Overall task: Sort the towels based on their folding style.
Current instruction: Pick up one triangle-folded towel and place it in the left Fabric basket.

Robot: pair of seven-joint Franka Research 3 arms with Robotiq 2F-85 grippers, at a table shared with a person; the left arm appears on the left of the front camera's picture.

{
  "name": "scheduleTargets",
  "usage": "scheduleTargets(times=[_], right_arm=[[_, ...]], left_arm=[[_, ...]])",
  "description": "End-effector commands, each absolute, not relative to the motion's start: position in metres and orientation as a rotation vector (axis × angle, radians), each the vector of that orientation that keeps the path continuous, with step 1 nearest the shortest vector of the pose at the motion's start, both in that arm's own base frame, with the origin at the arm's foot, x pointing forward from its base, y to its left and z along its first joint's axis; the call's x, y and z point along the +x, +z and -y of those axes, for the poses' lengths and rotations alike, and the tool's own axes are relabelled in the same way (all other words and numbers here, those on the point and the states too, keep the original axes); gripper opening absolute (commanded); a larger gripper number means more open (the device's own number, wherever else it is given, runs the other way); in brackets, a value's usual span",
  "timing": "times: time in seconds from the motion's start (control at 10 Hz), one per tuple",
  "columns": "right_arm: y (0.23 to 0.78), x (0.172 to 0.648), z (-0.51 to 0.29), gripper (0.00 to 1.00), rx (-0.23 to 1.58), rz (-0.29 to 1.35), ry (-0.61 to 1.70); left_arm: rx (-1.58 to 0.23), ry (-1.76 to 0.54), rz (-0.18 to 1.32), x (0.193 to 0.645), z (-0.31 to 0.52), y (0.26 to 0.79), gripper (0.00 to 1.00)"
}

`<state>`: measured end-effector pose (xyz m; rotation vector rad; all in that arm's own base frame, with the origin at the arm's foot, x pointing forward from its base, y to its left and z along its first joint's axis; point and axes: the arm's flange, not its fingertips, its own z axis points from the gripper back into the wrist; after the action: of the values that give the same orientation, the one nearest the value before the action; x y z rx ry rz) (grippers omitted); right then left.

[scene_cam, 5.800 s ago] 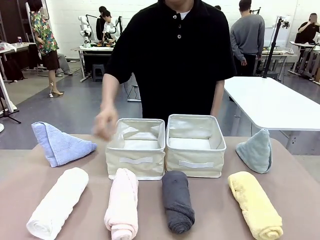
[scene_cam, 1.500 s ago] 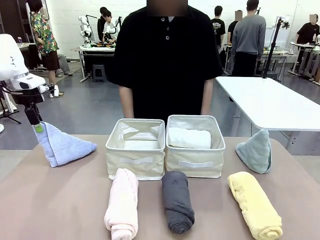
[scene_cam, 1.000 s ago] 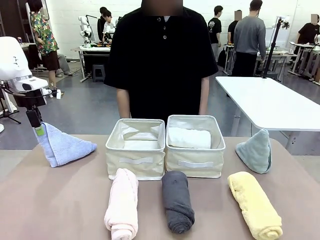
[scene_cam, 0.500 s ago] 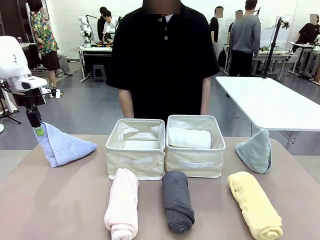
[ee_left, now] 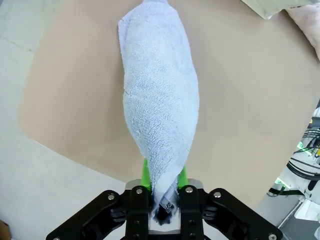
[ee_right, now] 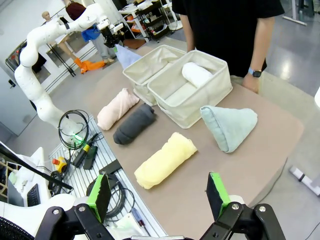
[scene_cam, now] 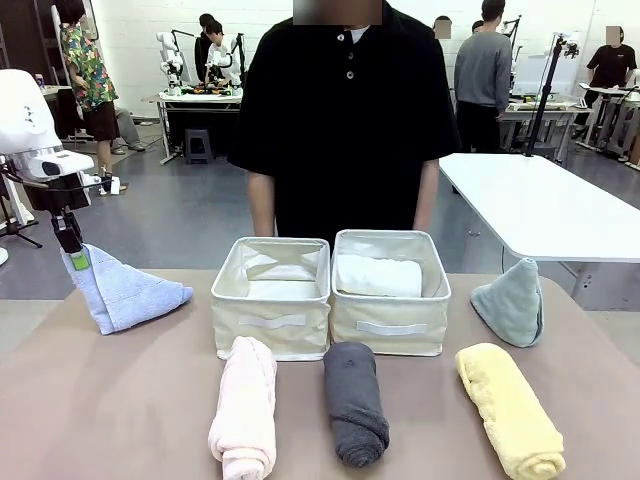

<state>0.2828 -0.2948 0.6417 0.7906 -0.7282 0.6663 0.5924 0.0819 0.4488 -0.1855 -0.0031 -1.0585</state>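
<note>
**Grasp of a cone-folded towel.** The left gripper [scene_cam: 77,258] is closed on the upright tip of the blue towel [scene_cam: 125,292], which rests on the tabletop [scene_cam: 130,400] at far left. In the left wrist view the green pads [ee_left: 145,172] are seen pinching the cloth. The right gripper [ee_right: 158,192] is held wide open and empty, high over the near right. The white towel [scene_cam: 378,275], a roll, lies in the right basket [scene_cam: 390,330], so the left basket [scene_cam: 270,322] is judged to be meant for the cones. Next, the blue towel is to be lifted clear of the rim, carried right and released; a pinch so near the tip may slip. A second earlier the jaws stood open about the tip; now they are shut. Nearly six seconds earlier the white towel lay on the near left tabletop.
</note>
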Motion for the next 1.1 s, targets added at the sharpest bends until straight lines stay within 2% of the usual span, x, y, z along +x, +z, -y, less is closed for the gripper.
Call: scheduleTargets(times=[0.0, 0.2, 0.3, 0.4, 0.5, 0.8, 1.0], right_arm=[[0.644, 0.284, 0.297, 1.00, 0.806, 0.752, 0.677], [0.644, 0.284, 0.297, 1.00, 0.806, 0.752, 0.677], [0.644, 0.284, 0.297, 1.00, 0.806, 0.752, 0.677], [0.644, 0.284, 0.297, 1.00, 0.806, 0.752, 0.677], [0.644, 0.284, 0.297, 1.00, 0.806, 0.752, 0.677], [0.644, 0.284, 0.297, 1.00, 0.806, 0.752, 0.677], [0.644, 0.284, 0.297, 1.00, 0.806, 0.752, 0.677]], left_arm=[[-0.229, -1.058, 0.002, 0.597, -0.084, 0.456, 0.00], [-0.252, -1.073, -0.020, 0.593, -0.087, 0.467, 0.00], [-0.303, -1.100, -0.054, 0.580, -0.090, 0.497, 0.00], [-0.404, -1.220, -0.107, 0.558, -0.090, 0.544, 0.00], [-0.375, -1.285, -0.155, 0.540, -0.088, 0.587, 0.00], [-0.163, -1.365, -0.094, 0.479, -0.066, 0.684, 0.00], [-0.101, -1.339, -0.121, 0.459, -0.061, 0.701, 0.00]])
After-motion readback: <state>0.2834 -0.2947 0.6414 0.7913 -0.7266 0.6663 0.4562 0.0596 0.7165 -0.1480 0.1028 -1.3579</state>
